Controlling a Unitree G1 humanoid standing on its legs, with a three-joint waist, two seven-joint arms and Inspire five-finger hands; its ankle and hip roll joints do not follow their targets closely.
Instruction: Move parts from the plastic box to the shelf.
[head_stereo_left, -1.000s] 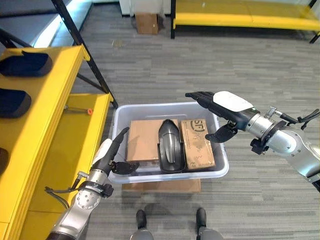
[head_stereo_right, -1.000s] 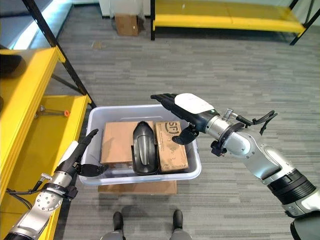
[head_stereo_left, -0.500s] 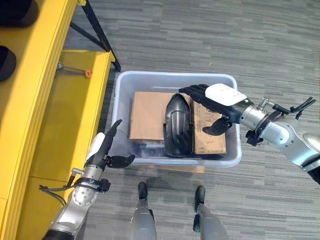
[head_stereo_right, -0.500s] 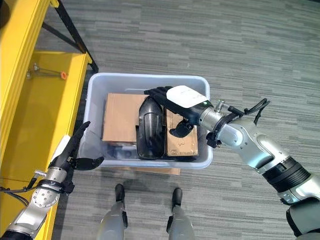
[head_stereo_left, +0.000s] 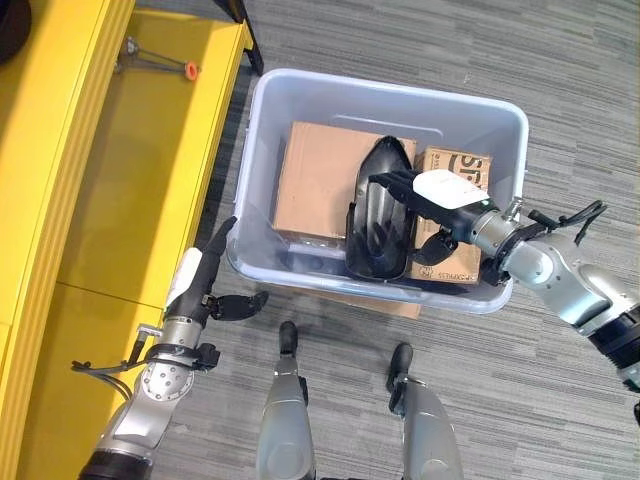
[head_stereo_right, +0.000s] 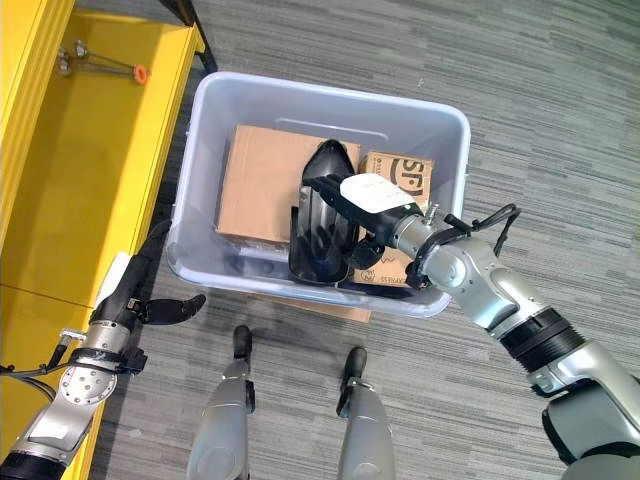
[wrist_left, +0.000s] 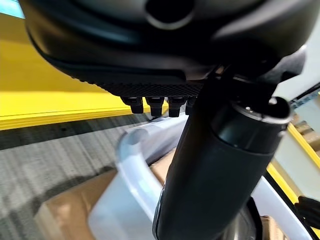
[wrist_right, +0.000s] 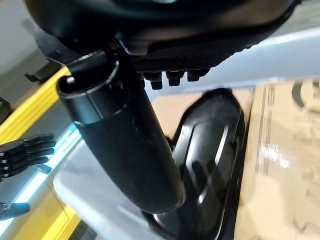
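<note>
1. We see a translucent, pale grey plastic box (head_stereo_left: 262, 170) with rounded corners and a rolled rim, standing on a brown cardboard box on the grey, striped carpet floor (head_stereo_left: 560, 70) just beside a yellow shelf (head_stereo_left: 90, 190) with smooth, glossy painted boards.

2. Inside the box lies a glossy black part (head_stereo_left: 380, 215), a long moulded shell that is pointed at its far end and broad and hollowed at its near end. It rests between two matte brown cardboard boxes: a plain flat one (head_stereo_left: 315, 180) towards the shelf and a narrower printed one (head_stereo_left: 455, 215) on the other side.

3. Our right hand (head_stereo_right: 375, 205) is above the box, over the black part. Its dark fingers (head_stereo_left: 385, 185) are stretched out nearly straight above the shell's upper surface, and the thumb hangs over the printed carton. We see nothing gripped; the hand is spread, not clenched. Whether the fingertips actually touch the shell, we cannot tell.

4. Our left hand (head_stereo_left: 200, 290) hangs outside the box, near its corner and over the carpet next to the shelf. Its fingers are straight and pointing up, the thumb stuck out sideways, and it holds nothing.

5. A brown cardboard (head_stereo_left: 385, 300) box shows under the box's near edge.

6. A thin metal rod with an orange tip (head_stereo_left: 160, 65) lies on the lower shelf board.
</note>
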